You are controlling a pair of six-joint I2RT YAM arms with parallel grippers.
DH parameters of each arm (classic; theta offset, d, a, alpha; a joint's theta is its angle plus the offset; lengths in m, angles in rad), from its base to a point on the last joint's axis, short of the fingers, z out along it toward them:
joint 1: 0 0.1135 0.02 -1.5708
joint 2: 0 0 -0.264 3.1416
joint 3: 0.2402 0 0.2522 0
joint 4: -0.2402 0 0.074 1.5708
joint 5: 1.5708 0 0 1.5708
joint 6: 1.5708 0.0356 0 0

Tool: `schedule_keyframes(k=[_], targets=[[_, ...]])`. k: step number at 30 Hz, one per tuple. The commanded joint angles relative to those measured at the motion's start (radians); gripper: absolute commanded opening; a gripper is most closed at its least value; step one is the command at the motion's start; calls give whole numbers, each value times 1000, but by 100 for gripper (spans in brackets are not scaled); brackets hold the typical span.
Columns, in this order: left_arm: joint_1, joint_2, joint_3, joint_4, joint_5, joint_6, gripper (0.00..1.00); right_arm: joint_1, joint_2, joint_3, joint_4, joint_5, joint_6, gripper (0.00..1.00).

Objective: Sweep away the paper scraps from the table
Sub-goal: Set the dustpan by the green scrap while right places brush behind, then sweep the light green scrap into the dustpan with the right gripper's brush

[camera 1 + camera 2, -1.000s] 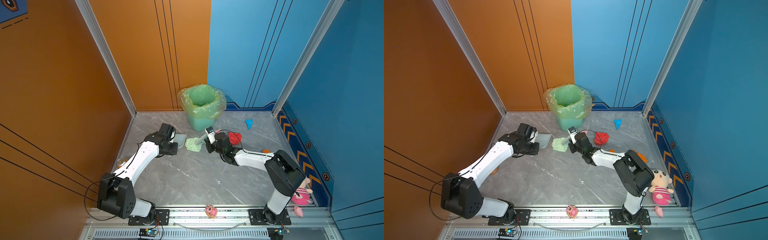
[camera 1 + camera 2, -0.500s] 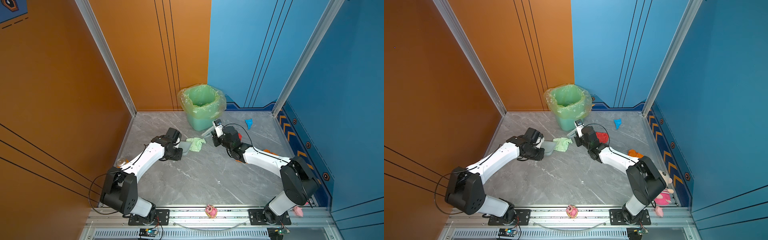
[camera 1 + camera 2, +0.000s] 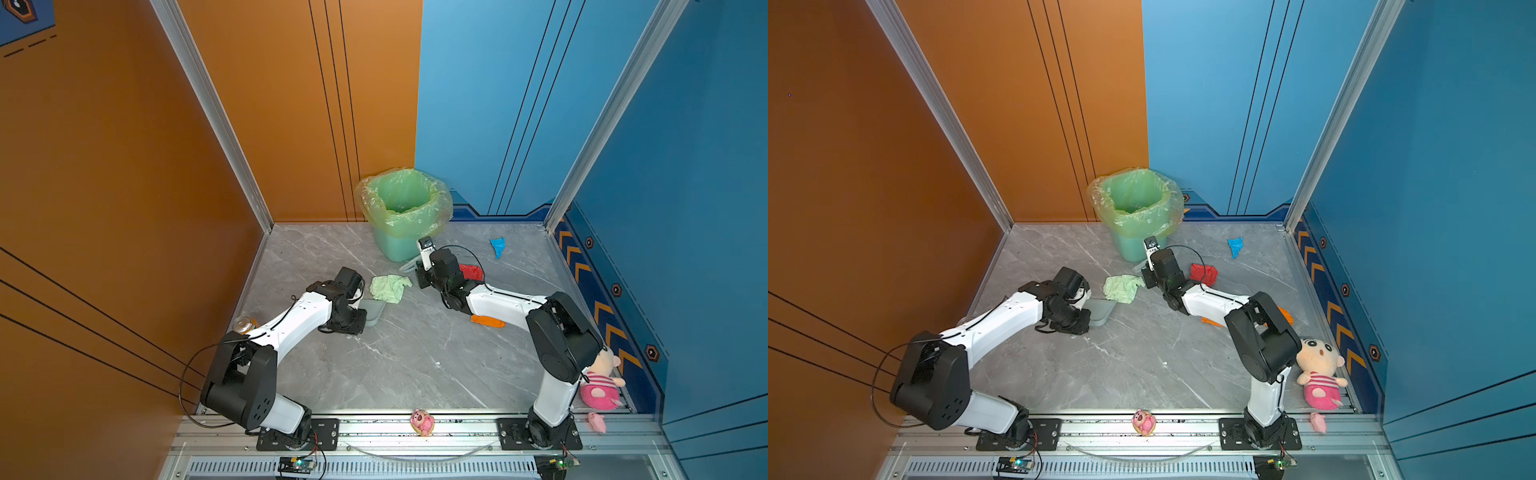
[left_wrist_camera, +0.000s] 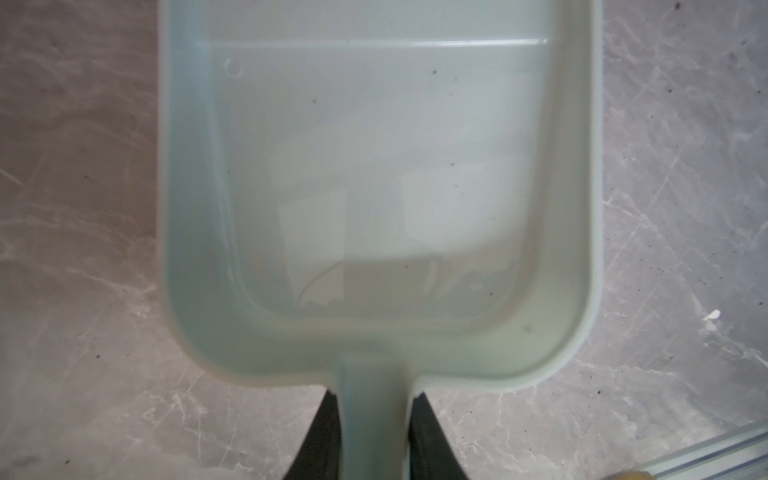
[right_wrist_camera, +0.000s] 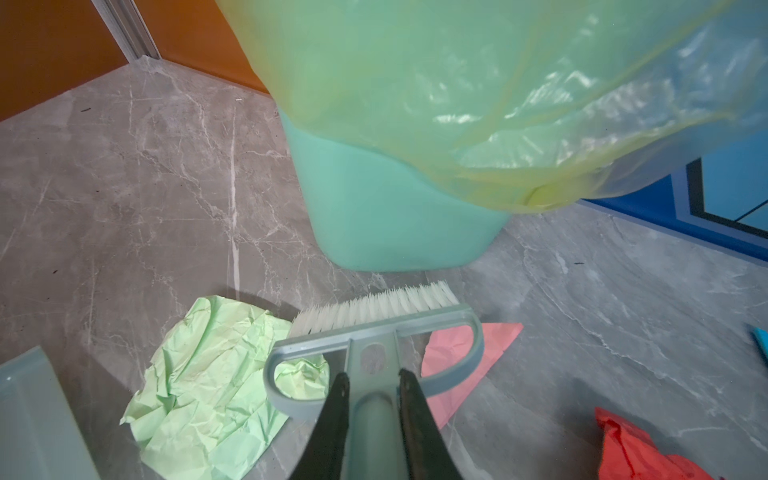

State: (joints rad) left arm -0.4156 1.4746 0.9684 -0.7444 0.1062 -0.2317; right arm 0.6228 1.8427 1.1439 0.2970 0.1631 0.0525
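Observation:
My left gripper (image 4: 374, 399) is shut on the handle of a pale blue dustpan (image 4: 374, 187), which lies empty on the grey marble table (image 3: 415, 365). A crumpled light green paper scrap (image 3: 388, 287) lies just beyond the pan's mouth. My right gripper (image 5: 371, 376) is shut on the handle of a brush (image 5: 374, 320). Its white bristles rest on the table between the green scrap (image 5: 208, 374) and a pink scrap (image 5: 461, 357). A red scrap (image 3: 471, 272) lies beside the right wrist. An orange scrap (image 3: 488, 321) lies under the right forearm, and a blue one (image 3: 497, 246) sits far right.
A green bin with a plastic liner (image 3: 401, 216) stands at the back, close in front of the brush. A plush doll (image 3: 600, 382) sits by the right arm's base, and a small pink plush (image 3: 422, 422) lies on the front rail. A can (image 3: 243, 324) stands at the left edge.
The dustpan has drawn back toward the front of the table, away from the green scrap. The brush swung toward the bin and came slightly back. The green scrap has hardly moved.

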Motion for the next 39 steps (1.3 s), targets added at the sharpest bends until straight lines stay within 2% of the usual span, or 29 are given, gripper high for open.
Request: schedule_keyframes(k=[1, 10, 23, 25, 31, 39], targets=[[-33, -6, -12, -7, -6, 22, 0, 11, 17, 35, -10, 37, 11, 0], [-91, 49, -24, -9, -25, 43, 0, 21, 29, 28, -35, 38, -9, 0], [-105, 124, -23, 32, -68, 22, 0, 71, 73, 24, -70, 21, -46, 0], [-106, 135, -24, 41, -68, 19, 0, 111, 71, 13, -87, 24, -59, 0], [-103, 160, -17, 51, -83, 12, 0, 151, 19, -55, -135, 43, -91, 0], [-99, 176, -12, 62, -94, 11, 0, 178, -94, -162, -216, 13, -90, 0]])
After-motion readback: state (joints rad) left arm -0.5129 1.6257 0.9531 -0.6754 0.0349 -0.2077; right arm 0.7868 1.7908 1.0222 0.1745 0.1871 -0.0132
